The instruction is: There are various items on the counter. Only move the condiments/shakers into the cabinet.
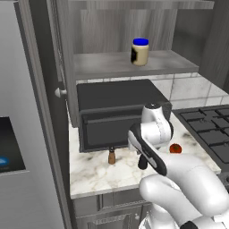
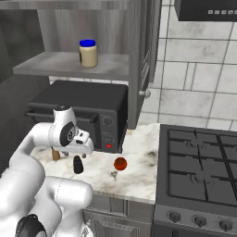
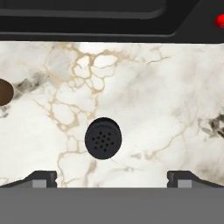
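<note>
Count recorded: one cream jar with blue lid point(image 1: 140, 52), upper centre of the left base view. Two shakers: one black shaker point(image 3: 103, 138), centre of the hand view; one brown wooden shaker point(image 1: 112, 156), lower centre. One red round item point(image 2: 120, 163), centre. One black toaster oven point(image 2: 88, 111). One stove point(image 2: 201, 166), right.

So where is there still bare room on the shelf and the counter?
The shelf is bare left of the jar, with a narrower strip to its right. On the counter, marble lies free between the tomato and the stove. It is crowded before the oven, around the black shaker and wooden shaker.
</note>
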